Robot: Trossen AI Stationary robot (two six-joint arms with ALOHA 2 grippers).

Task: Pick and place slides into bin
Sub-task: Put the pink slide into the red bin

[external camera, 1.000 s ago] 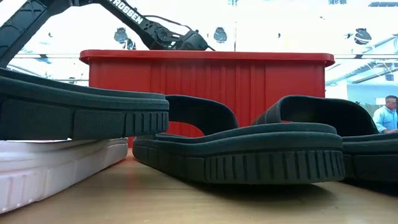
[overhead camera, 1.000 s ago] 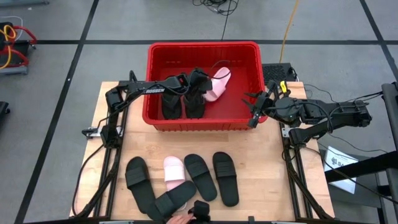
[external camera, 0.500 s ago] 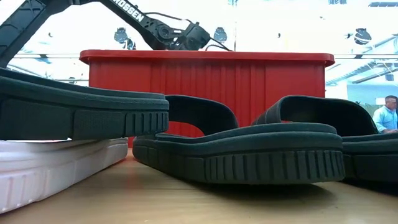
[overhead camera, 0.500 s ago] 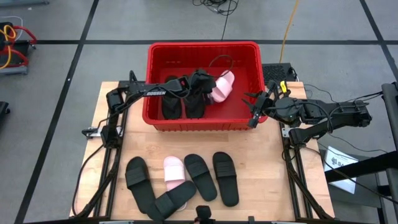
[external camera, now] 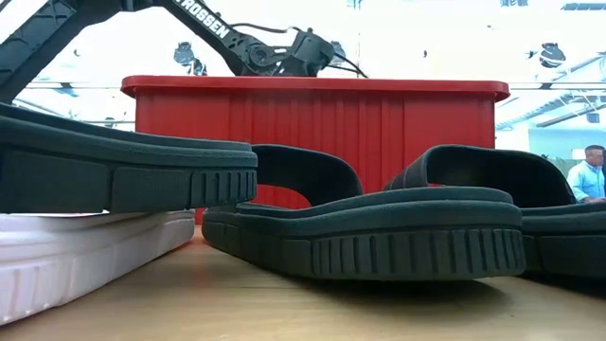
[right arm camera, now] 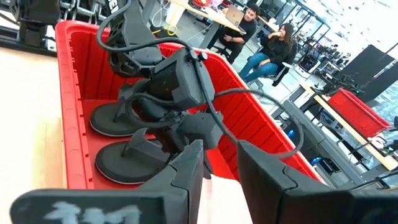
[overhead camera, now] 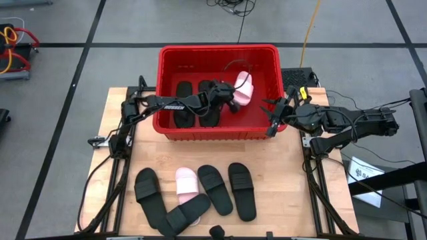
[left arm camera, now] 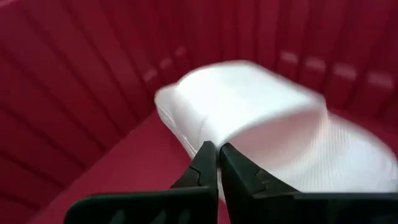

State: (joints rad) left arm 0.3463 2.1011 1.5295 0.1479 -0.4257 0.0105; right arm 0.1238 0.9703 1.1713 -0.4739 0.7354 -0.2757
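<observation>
Three sandals lie in the red bin (overhead camera: 267, 63) at the twelve o'clock end of the tabletop (overhead camera: 293, 180), and five wait outside it: the job looks a little under half done. Inside, two black flip-flops (overhead camera: 195, 100) rest side by side on the bin floor toward nine o'clock, with a pink slide (overhead camera: 243, 87) beside them toward three o'clock, lying flat on its sole. The left hand (overhead camera: 227, 93) reaches over the nine o'clock wall into the bin, its fingers pressed together just short of the pink slide; the left wrist view shows nothing between them. The right hand (overhead camera: 271, 115) waits over the bin's three o'clock wall, fingers partly spread and holding nothing. Near the six o'clock edge four black slides (overhead camera: 215, 189) and a second pink slide (overhead camera: 187, 183) lie in a loose row, the pink one partly under a black one; all five are left to carry over.

Compared with a second ago, the left arm has pushed farther toward three o'clock and its hand has closed. The pink slide has shifted toward the bin's far three o'clock corner and lies flat. The right arm and the row of five have not moved.
</observation>
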